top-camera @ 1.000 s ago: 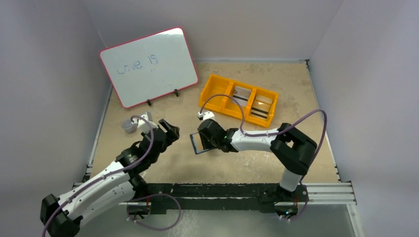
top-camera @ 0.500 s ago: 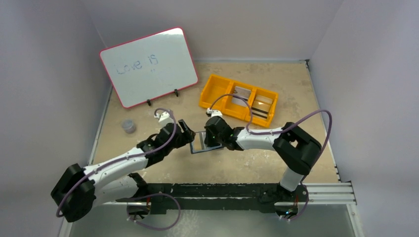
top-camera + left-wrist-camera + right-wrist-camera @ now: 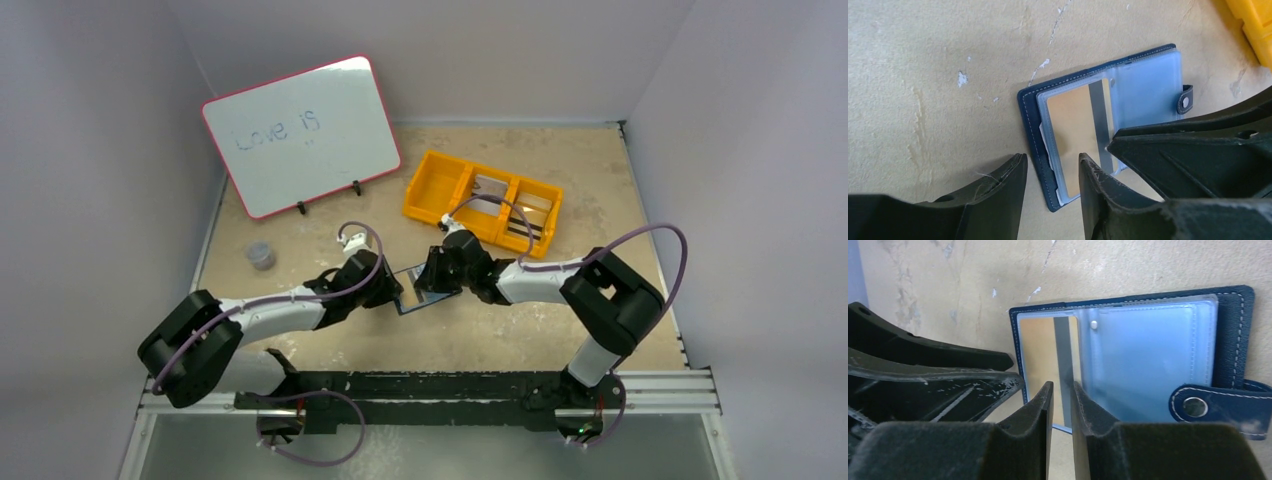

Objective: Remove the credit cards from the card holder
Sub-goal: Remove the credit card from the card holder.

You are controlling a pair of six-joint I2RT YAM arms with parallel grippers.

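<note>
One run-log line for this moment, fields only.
holder: open flat | card: in pocket | left gripper: open, at holder edge | right gripper: slightly open, over card

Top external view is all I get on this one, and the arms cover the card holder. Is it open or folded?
Observer: Open. The card holder lies flat on the table, inner side up.
Operator: Is any card left inside?
Observer: Yes. One credit card with a dark stripe sits in a see-through pocket at one end.
Operator: Are the right fingers on it?
Observer: The right fingers stand a narrow gap apart at that card's edge. I cannot tell whether they pinch it.
</note>
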